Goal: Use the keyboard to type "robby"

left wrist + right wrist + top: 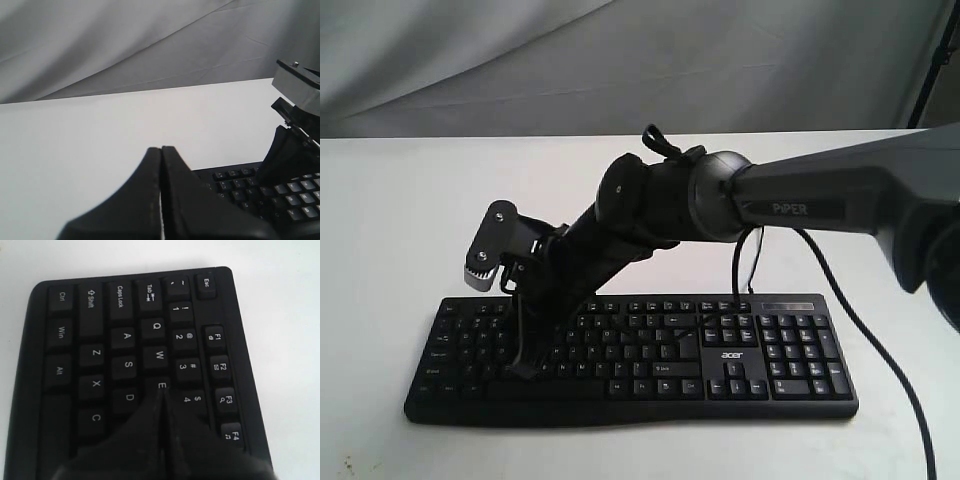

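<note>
The wide black keyboard (750, 360) with a white "acer" logo lies on the white table, near its front edge. My right arm reaches across the middle to the keyboard's left half. Its gripper (525, 365) is shut with nothing in it and points down at the keys. In the right wrist view the joined tips of this gripper (162, 391) sit at the edge of the E key (161, 384) and hide the keys behind them; contact cannot be told. My left gripper (161, 148) is shut and empty, off the keyboard's (240, 192) left end, over bare table. It is out of the exterior view.
The white table (400, 210) stretches behind and beside the keyboard, with a grey cloth backdrop (620, 60) beyond. A thin black cable (895, 385) curves down on the right, past the number pad. The right arm's wrist block (300, 95) shows in the left wrist view.
</note>
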You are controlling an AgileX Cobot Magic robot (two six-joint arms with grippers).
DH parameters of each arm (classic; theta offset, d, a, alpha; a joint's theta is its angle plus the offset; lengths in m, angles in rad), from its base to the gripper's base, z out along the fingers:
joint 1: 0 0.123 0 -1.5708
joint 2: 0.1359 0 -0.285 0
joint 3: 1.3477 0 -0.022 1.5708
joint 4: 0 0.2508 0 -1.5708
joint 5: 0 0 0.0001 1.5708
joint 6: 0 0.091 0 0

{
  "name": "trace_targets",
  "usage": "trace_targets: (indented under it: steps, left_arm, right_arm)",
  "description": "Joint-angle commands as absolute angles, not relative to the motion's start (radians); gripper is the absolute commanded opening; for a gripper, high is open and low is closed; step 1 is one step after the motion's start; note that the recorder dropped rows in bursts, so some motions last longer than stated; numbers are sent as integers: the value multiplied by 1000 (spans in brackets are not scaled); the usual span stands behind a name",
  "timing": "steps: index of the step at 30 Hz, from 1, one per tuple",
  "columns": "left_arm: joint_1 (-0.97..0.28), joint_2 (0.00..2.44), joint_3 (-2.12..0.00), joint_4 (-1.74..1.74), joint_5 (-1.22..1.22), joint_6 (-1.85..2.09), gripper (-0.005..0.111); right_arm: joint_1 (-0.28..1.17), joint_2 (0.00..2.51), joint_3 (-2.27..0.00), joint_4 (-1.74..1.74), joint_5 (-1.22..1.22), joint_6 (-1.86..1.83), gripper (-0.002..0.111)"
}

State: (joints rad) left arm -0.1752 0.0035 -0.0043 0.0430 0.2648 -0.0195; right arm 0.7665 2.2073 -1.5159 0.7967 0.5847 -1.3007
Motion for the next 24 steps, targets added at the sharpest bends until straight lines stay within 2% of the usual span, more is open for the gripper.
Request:
trace_targets:
  steps: [1,24]
  left_arm:
    - [-181,0,0,48,259,-22,0]
    - [-181,0,0,48,259,-22,0]
  right_arm:
    - [768,2206,-1514,825,578,-1330,0]
    - [768,2206,-1514,825,564,-1323,0]
